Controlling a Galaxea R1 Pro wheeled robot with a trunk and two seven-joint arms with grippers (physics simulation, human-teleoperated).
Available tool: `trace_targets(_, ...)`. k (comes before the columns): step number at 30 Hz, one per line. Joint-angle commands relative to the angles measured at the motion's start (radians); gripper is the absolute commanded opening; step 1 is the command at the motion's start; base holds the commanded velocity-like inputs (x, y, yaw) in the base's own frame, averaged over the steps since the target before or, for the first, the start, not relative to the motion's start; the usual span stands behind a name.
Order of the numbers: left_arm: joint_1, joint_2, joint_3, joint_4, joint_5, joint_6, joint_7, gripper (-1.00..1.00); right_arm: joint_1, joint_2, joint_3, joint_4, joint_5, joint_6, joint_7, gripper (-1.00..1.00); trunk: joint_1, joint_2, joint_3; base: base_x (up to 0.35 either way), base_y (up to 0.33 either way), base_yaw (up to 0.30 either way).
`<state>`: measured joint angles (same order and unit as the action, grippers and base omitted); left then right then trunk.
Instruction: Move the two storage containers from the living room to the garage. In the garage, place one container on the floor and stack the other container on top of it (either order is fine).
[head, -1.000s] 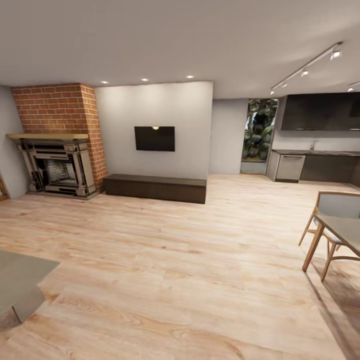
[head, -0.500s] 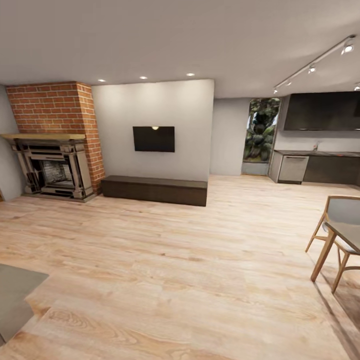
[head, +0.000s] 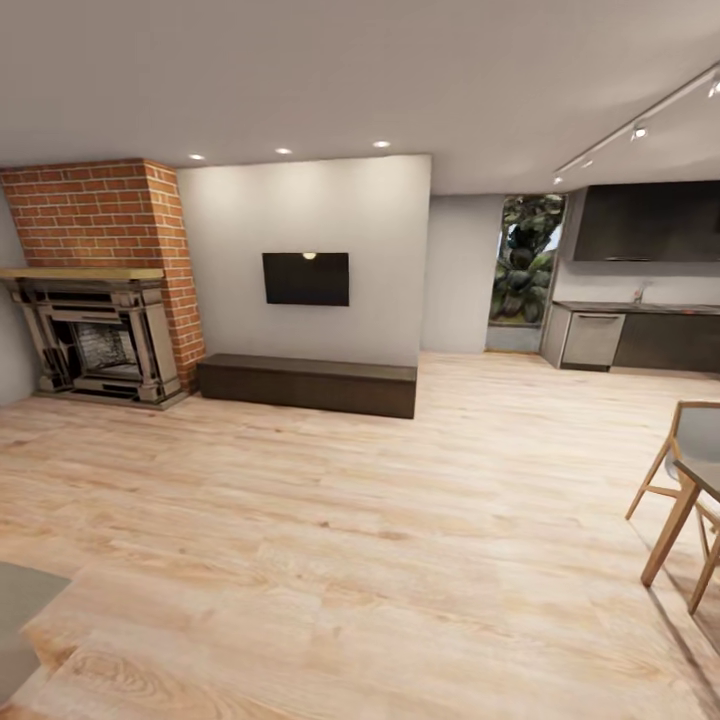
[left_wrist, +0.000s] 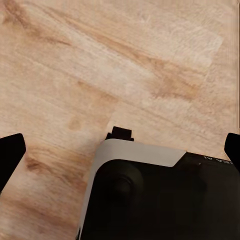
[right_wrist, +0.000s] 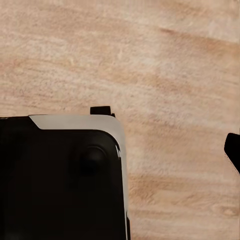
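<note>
Two black fingertips (left_wrist: 11, 155) of the left gripper (left_wrist: 121, 152) set far apart at opposite edges of the left wrist view: spread wide, holding nothing. Directly below the gap, a white-edged black part of the robot's body (left_wrist: 150, 195), and beneath that the light plank floor (left_wrist: 100, 60) of the living room.

For the right gripper (right_wrist: 120, 155), just one dark fingertip (right_wrist: 233, 156) at the frame's edge, the other lost against the same black body (right_wrist: 60, 180); cannot tell how far apart. Bare planks under it too.

Well ahead of both grippers, across open floor (head: 360, 520): a low dark bench (head: 308, 384) against a pale wall, a black television (head: 306, 278) above it. Off to the left arm's side, a brick fireplace (head: 95, 290). Off to the right arm's side, a wooden chair (head: 675, 470) near, dark kitchen cabinets (head: 640, 340) far beyond.
</note>
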<state>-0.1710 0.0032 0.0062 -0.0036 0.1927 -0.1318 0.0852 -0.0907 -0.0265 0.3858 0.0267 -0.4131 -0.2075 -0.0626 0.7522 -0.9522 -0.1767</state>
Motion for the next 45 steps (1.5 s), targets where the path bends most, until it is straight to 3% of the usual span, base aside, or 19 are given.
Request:
trace_targets(1,-0.001,0.0,0.0,0.001,0.005,-0.003,0.001,1.0,-0.001,0.0,0.008,0.003,-0.007,-0.005,-0.001,1.0,0.001,-0.001,-0.001,0.322,0.0,0.0)
trace_targets(45,-0.001,0.0,0.0,0.002,0.004,-0.003,0.001,1.0,-0.001,0.002,0.005,0.002,-0.007,-0.007,-0.011,1.0,0.001,-0.001,-0.001,0.322,0.0,0.0)
